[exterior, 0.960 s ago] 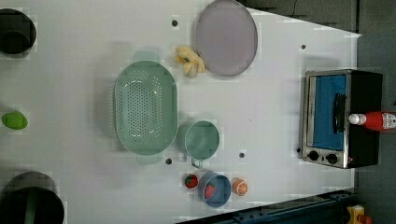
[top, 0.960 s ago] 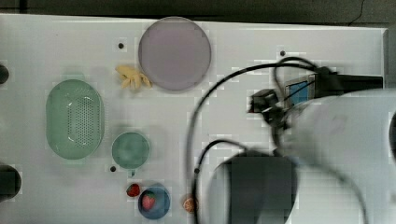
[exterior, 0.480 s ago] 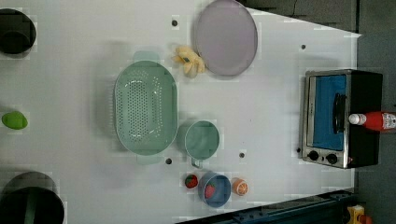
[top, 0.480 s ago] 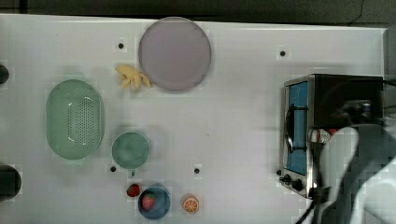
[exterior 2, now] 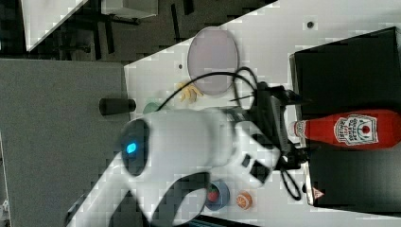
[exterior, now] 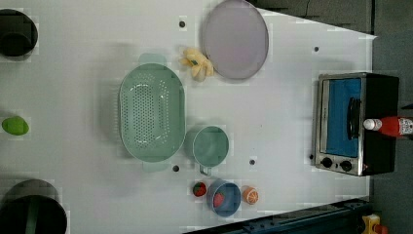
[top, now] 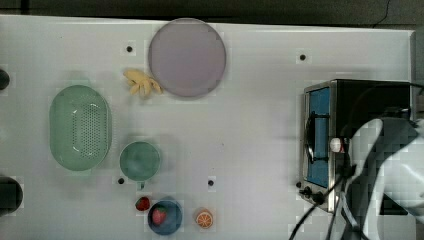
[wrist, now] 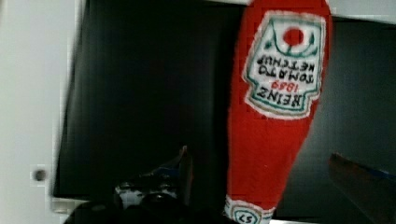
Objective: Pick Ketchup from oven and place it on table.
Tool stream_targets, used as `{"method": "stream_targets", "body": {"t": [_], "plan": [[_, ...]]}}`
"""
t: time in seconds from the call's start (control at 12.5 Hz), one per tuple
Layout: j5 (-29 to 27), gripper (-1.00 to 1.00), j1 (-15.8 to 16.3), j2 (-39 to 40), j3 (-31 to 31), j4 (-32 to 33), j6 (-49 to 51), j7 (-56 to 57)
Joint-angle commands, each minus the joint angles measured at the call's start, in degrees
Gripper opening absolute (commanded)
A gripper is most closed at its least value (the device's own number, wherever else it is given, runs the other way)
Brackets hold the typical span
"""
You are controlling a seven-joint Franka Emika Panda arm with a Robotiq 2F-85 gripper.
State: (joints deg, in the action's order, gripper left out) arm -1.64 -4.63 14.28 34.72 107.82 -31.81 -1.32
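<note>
The slim red plastic Ketchup bottle [exterior 2: 352, 129] with the white cap lies flat on the roof of the boxy black toaster oven [exterior: 358, 123], which stands on the white desk [top: 260, 130]. The hand [wrist: 261, 172] hangs above it, spread wide and holding nothing. Best to straddle the bottle's middle squarely before closing.

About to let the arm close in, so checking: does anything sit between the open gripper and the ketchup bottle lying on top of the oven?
Nothing visible does. In the wrist view the Ketchup lies bare on the oven top, between the open gripper fingers.
</note>
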Motion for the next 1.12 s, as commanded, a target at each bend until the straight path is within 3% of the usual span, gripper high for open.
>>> {"method": "stream_targets", "body": {"t": [0.08, 0.64, 0.88, 1.12], "plan": [[-1.90, 1.00, -1.89, 1.32, 1.23, -0.49, -4.90, -1.84], [-5.93, 0.95, -2.57, 5.63, 1.15, -0.24, -7.42, -1.84], [-5.91, 0.20, -2.74, 5.41, 1.25, -0.57, -7.30, -1.84], [-5.58, 0.20, -0.96, 2.58, 0.27, -3.38, -3.42, -1.84]]}}
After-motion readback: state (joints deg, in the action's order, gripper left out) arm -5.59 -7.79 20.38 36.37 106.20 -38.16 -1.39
